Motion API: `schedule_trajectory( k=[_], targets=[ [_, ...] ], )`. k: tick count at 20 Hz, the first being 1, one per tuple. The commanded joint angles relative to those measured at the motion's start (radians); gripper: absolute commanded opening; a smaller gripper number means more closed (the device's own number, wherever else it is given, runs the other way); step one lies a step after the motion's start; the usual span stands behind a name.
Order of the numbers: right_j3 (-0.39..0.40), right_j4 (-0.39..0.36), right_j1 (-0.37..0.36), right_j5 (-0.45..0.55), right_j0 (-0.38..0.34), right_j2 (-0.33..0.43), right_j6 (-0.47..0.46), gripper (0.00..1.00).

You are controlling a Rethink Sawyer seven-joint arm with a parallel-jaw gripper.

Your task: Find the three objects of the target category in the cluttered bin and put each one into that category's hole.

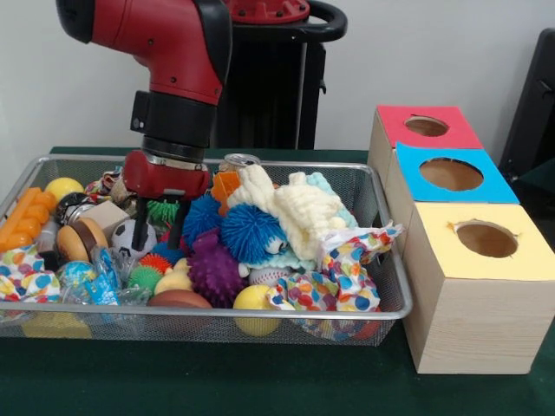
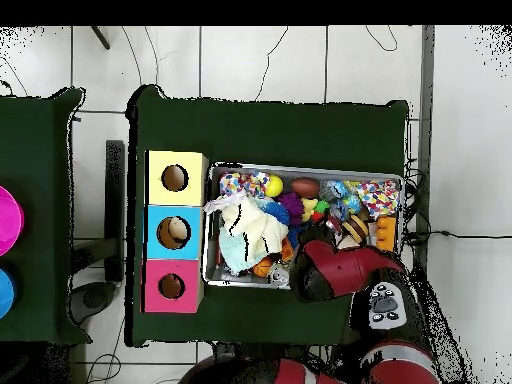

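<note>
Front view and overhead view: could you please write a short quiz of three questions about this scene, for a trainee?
1. True or false: the gripper is down inside the bin, among the toys.
2. How many boxes with a round hole in the top stand beside the bin?
3. In the front view, which colour is the top of the box nearest the camera? A red, B blue, C yellow.

Key: 1 true; 2 three; 3 C.
</note>
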Motion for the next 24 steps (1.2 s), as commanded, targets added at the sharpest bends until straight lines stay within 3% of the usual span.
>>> schedule_trajectory(
  k=[1,11,16,24],
  targets=[
    [-0.013,0.063,0.07,-0.127,0.024,-0.028,0.184,1.0],
    [-0.044,0.069,0.072,-0.147,0.021,-0.05,0.155,1.0],
    [-0.035,0.116,0.091,-0.196,0.036,-0.071,0.175,1.0],
    [-0.003,0.106,0.094,-0.253,0.006,-0.031,0.188,1.0]
  ],
)
